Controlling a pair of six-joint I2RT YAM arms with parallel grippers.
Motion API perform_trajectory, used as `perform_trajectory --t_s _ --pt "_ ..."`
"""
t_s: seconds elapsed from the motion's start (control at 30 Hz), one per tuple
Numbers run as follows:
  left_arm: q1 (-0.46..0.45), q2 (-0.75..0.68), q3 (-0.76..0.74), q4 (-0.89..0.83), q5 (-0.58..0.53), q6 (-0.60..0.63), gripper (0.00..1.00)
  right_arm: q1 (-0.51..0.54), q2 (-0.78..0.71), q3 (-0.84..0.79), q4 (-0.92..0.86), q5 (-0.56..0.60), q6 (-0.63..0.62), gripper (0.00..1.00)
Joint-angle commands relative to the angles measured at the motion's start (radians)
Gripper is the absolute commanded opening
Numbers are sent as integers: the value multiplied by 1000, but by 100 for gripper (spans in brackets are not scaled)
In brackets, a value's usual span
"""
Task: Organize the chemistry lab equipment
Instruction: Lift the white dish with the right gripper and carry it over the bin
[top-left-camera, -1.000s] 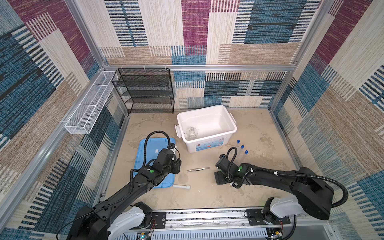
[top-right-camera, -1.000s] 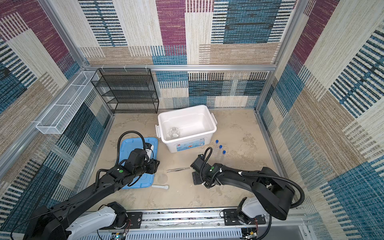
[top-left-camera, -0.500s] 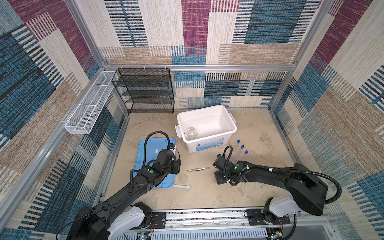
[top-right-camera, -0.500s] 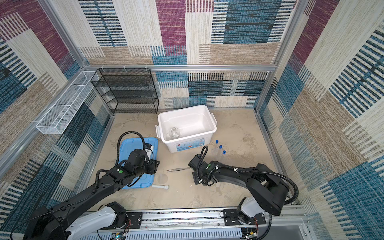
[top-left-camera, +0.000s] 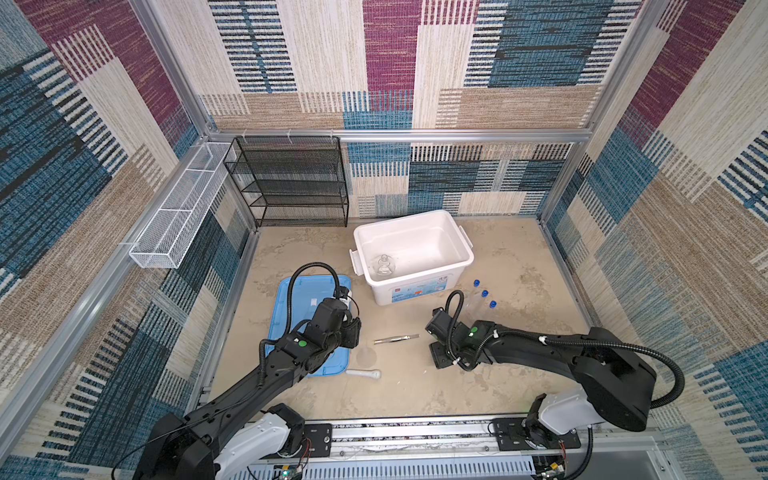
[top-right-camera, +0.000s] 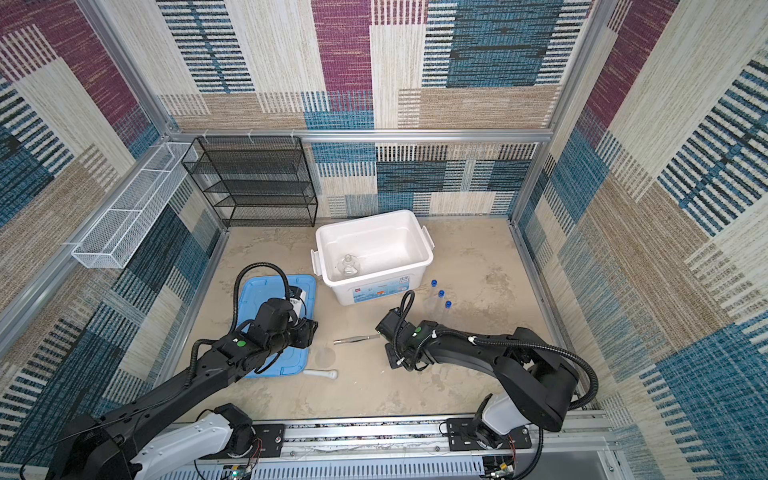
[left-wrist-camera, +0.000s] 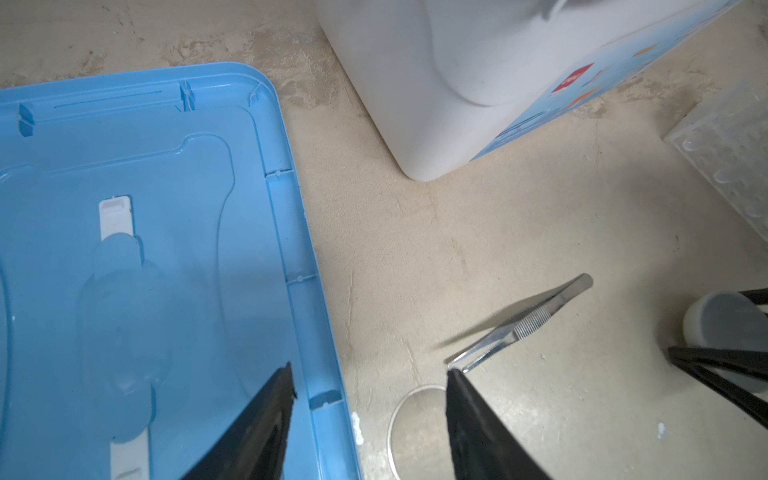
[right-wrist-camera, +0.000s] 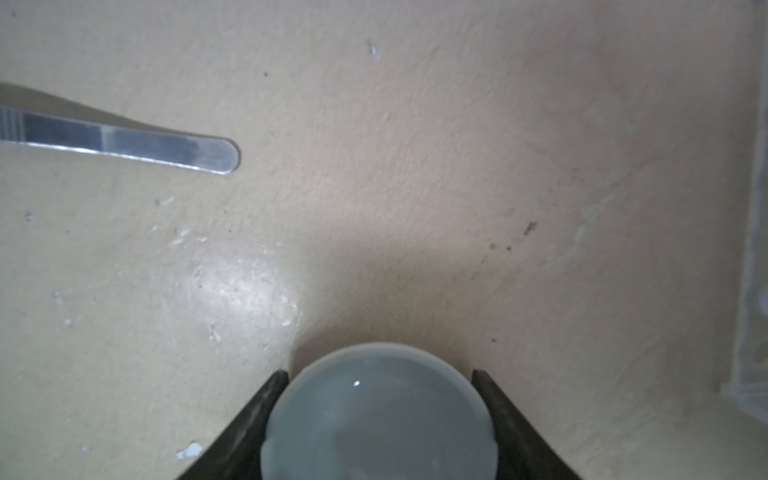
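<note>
In the right wrist view my right gripper (right-wrist-camera: 380, 374) is shut on the small white bowl (right-wrist-camera: 378, 415), one finger against each side; the bowl stands on the table. In both top views that gripper (top-left-camera: 441, 351) hides the bowl. The metal tweezers (top-left-camera: 395, 338) lie just left of it. My left gripper (left-wrist-camera: 370, 374) hangs open and empty over the blue lid's edge and a clear glass dish (left-wrist-camera: 415, 432). The white pestle (top-left-camera: 364, 373) lies in front of the dish. A glass flask (top-left-camera: 384, 266) stands inside the white bin (top-left-camera: 415, 220). Blue-capped test tubes (top-left-camera: 482, 294) stand right of the bin.
The blue lid (top-left-camera: 291, 316) lies flat at the left, under my left arm. A clear tube stand (left-wrist-camera: 731, 153) holds the tubes. A black wire rack (top-left-camera: 291, 183) stands at the back wall, and a white wire basket (top-left-camera: 178, 212) hangs on the left wall.
The right gripper's jaws have narrowed onto the small white bowl, and its wrist has shifted slightly left. The left arm has not moved.
</note>
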Motion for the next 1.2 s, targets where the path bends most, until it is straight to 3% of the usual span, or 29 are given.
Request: perform_trajectory --t_s 0.0,0.6,0.97,1.17 --pt "1 -4 -4 2 -6 -10 61 1 -21 25 0 9 -9 58" --pt "0 0 3 1 -7 1 61 -47 -106 289 -4 -9 -200 58" --pt "0 2 4 -4 -2 6 62 -130 5 614 10 -14 -417 59" --pt "-1 -3 4 -9 1 7 61 -203 131 742 34 -83 -558 59"
